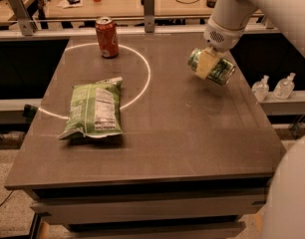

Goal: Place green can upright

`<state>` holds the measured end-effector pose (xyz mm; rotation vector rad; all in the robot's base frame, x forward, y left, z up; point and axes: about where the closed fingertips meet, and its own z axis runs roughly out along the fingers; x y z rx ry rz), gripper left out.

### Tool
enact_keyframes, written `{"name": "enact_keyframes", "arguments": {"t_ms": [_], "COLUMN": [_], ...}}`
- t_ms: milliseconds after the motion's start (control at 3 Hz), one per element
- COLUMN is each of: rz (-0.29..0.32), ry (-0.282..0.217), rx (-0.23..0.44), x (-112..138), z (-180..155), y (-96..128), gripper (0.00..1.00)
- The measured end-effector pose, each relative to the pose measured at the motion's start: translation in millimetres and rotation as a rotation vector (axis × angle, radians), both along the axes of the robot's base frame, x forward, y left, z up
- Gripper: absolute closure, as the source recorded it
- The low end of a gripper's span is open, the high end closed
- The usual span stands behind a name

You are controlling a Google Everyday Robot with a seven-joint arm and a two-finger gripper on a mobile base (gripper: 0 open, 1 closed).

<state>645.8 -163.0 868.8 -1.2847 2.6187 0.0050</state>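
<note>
Camera view: gripper (211,66) around green can (224,71) above table (192,138)

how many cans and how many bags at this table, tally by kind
cans: 2 (red can standing on the table; green can held on its side in the gripper, over the table's right side)
chip bag: 1
total: 3
</note>
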Motion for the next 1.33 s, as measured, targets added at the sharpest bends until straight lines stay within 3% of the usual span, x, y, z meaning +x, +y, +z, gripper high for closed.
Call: {"name": "enact_keyframes", "arguments": {"t_ms": [333, 667, 1000, 1333], "rz": [0.146, 0.251, 0.315, 0.428], "ry": [-0.196, -0.350, -0.497, -0.564], "rx": [0.156, 0.366, 0.610, 0.787], "x": [-9, -8, -7, -34], "z": [54, 73, 83, 100], "y": [11, 22, 20, 22], "gripper": [1.00, 1.00, 1.00, 1.00]}}
